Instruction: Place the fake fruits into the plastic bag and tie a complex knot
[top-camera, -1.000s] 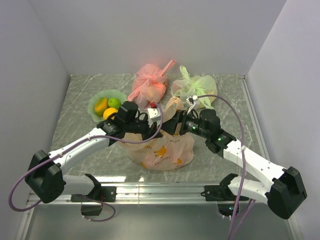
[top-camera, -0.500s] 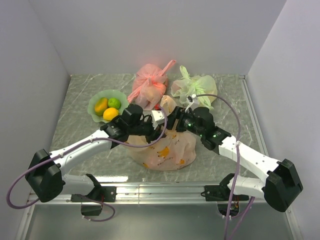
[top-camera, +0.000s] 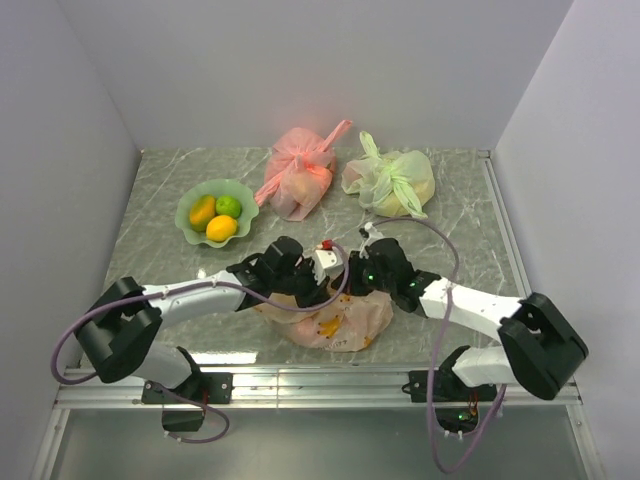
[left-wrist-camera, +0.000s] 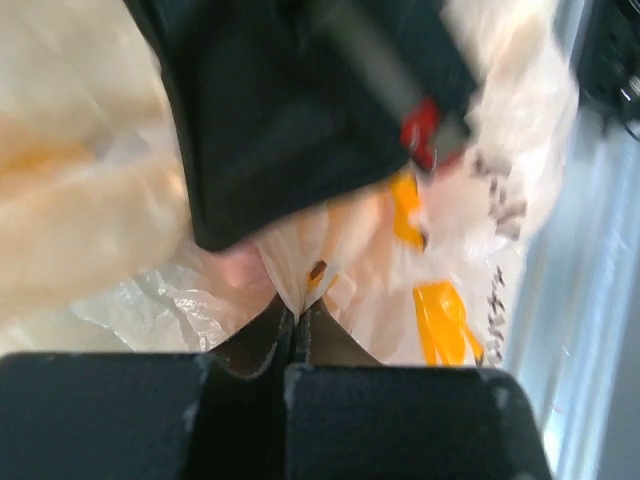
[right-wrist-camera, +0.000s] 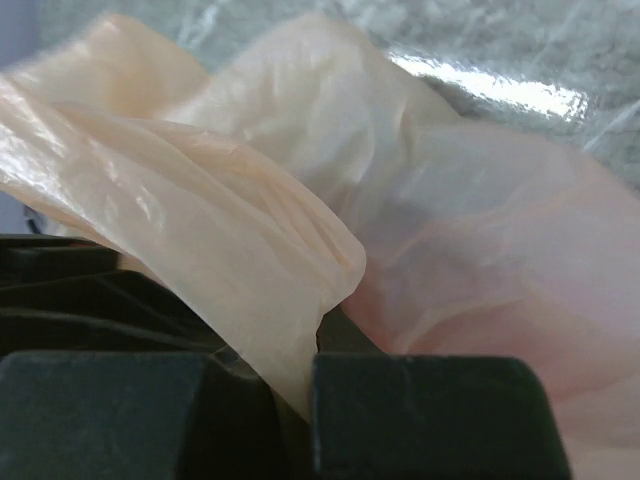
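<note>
— Plastic bag (top-camera: 335, 318), whereabouts?
— Slumped at the near middle of the worktop (top-camera: 160, 270), close to the front rail (top-camera: 320, 378), under the tips of both arms.
— Left claw (left-wrist-camera: 293, 322)?
— Clenched on a pinch of pale orange film, squeezed between the two dark fingers in the left wrist view. Blurred black bulk of the other arm just above the pinch.
— Right claw (right-wrist-camera: 300, 372)?
— Clamped too, with a fold of the same film running down into the seam between its fingers. From above, nose to nose with the left one over the bag's top.
— Around it?
— Back left, a pale green scalloped dish (top-camera: 188, 222) with three fake fruits (top-camera: 221, 228): yellow-orange, green, orange. Well apart from the bag. Back middle, a pink-red tied bag (top-camera: 300, 182). Beside it to the right, a light green tied bag (top-camera: 392, 180). Neither touching the orange one.
— In the way?
— Purple cables (top-camera: 455, 260) arching off both wrists, one curling across the bag's top. Both arms crowded close together there.
— Edges, room?
— White walls at left, back and right. Bare marbled surface from the bag out to the right wall, plus a strip between the bag and the tied pair. Little space on the near side, with the rail just beside the bag.
</note>
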